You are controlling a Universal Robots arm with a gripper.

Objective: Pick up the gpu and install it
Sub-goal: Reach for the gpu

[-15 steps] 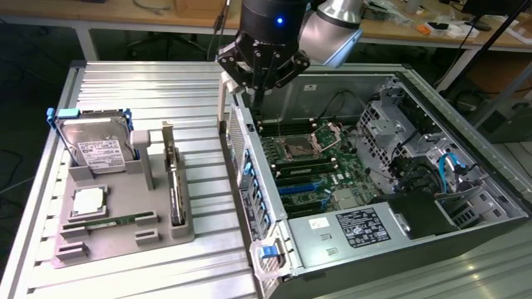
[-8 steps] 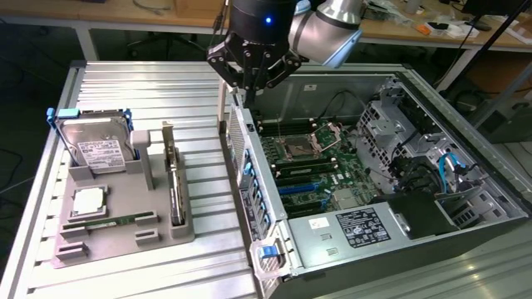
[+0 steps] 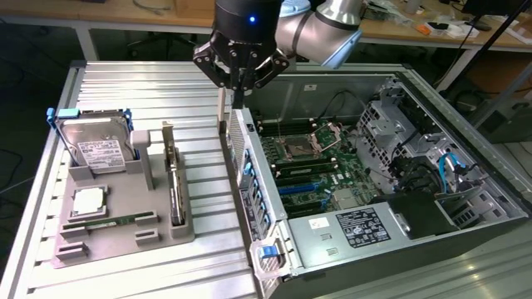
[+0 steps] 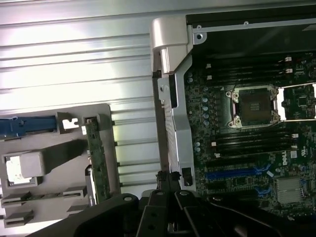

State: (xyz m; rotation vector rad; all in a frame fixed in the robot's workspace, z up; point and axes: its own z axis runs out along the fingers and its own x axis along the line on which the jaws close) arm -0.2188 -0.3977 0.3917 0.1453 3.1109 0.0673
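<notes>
One robot arm hangs its pincer [image 3: 238,99] over the open case [image 3: 499,208], fingers clenched tight together and pointing straight down. The tips sit just above the top edge of the case's rear wall [image 3: 249,180], close to the corner farthest from the power supply [image 3: 349,227].

The gpu [image 3: 175,187] stands on edge in a slot of a grey tray [image 3: 124,240]. The tray lies on the ribbed metal counter [image 3: 149,87] outside the case, on the exterior view's left of the rear wall. The card fills the tray slot nearest the case, with its silver bracket rising at the end closer to the pincer. It is well apart from the fingertips. In the wrist view the card appears edge-on as a thin green strip along the tray's case-side border.

Farther from the case, the same tray holds a hard drive [image 3: 99,149] upright in a blue-handled carrier, a processor [image 3: 89,200] lying flat and a memory stick [image 3: 112,221] resting in a low groove.

Inside the case, the motherboard [image 3: 312,162] lies exposed beside the rear wall, with its processor socket [image 3: 298,147] open and blue expansion slots [image 3: 301,187] between the socket and the power supply.
</notes>
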